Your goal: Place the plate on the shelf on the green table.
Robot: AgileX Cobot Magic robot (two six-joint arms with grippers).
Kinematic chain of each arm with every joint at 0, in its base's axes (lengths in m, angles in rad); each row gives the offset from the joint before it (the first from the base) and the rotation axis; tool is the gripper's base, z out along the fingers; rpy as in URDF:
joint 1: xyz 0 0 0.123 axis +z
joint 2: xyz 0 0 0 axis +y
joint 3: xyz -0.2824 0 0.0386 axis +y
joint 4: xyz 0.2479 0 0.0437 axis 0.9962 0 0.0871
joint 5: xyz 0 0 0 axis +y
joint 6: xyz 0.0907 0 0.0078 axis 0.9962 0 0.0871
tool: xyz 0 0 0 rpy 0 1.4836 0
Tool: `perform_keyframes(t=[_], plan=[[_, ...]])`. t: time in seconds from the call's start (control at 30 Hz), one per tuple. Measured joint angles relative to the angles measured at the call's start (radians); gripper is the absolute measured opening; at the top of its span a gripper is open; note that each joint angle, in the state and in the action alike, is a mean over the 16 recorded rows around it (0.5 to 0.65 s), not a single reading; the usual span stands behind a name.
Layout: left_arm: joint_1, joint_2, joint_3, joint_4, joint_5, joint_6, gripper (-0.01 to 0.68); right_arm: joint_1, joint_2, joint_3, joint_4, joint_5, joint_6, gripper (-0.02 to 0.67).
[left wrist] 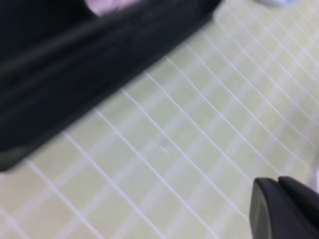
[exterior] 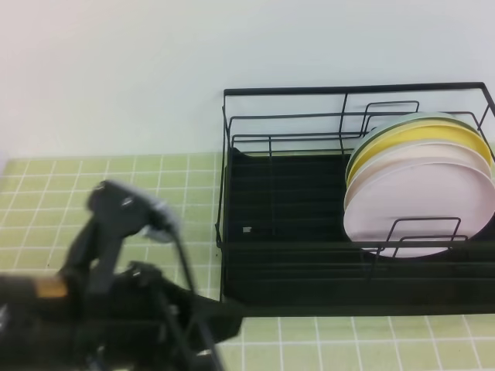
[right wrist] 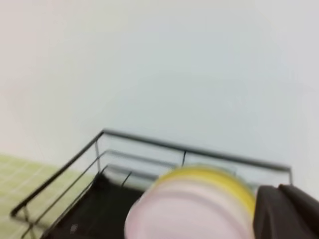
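Seemingly the job is finished: the pink plate point(exterior: 418, 209) stands upright in the black wire shelf point(exterior: 286, 232) on the green table point(exterior: 46, 201), both pincers clamped empty.

Plate point(exterior: 418, 212): plain pale pink, matte. Behind it, cream plate point(exterior: 421, 158), then yellow plate point(exterior: 445, 135), green-edged plate point(exterior: 464, 121) rearmost. Shelf point(exterior: 294, 224): black wire, black ribbed tray. Green table point(exterior: 69, 193): light yellow-green square tiles, white grout. Wall point(exterior: 116, 69): off-white. Left arm point(exterior: 116, 255): black (small orange band, grey-white patch).
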Motion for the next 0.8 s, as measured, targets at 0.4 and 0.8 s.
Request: perform_keyframes(t=[0.4, 0.8], plan=[[0.000, -0.107, 0.134, -0.029, -0.351, 0.059, 0.000, 0.000, -0.245, 0.370, 0.008, -0.054, -0.015, 0.001], [0.000, -0.109, 0.136, -0.028, -0.361, 0.065, 0.000, 0.000, -0.261, 0.466, 0.010, -0.009, -0.017, 0.001]])
